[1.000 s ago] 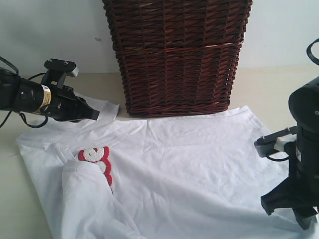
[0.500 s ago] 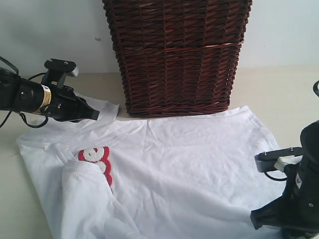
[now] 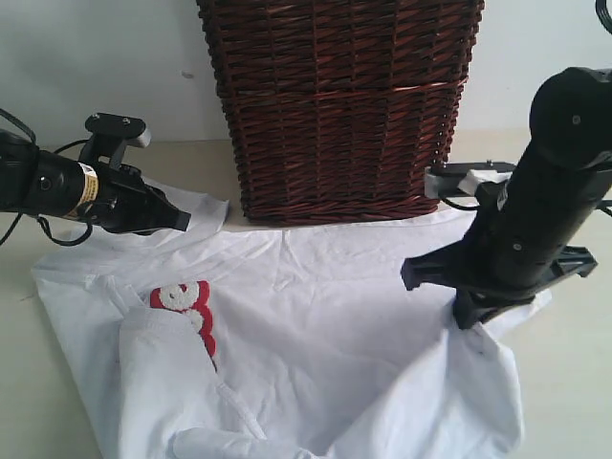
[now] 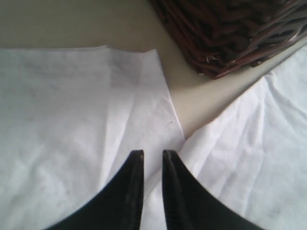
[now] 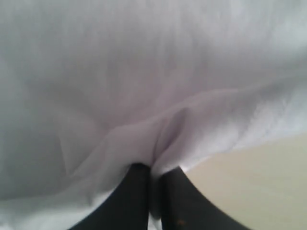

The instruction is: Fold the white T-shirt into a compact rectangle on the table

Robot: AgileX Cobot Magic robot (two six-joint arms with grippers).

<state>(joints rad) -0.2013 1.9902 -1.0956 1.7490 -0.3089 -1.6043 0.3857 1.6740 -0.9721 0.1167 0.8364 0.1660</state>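
Right pincer [image 5: 153, 176] pinches the soft, light white T-shirt [image 3: 335, 316] at its edge, a good hold; left pincer [image 4: 152, 155] closed, empty.

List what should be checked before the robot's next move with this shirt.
1. Hold of the right gripper on the shirt: ok, cloth is pinched and lifted.
2. Is the left gripper free: ok, jaws nearly together, nothing between them, over a sleeve.
3. Room beside the basket: cannot tell; the shirt's far edge lies close to its base.
4. Is the shirt flat: not ok, its near-left part is folded over and bunched.
5. Is the red patch uncovered: not ok, that fold partly covers it.
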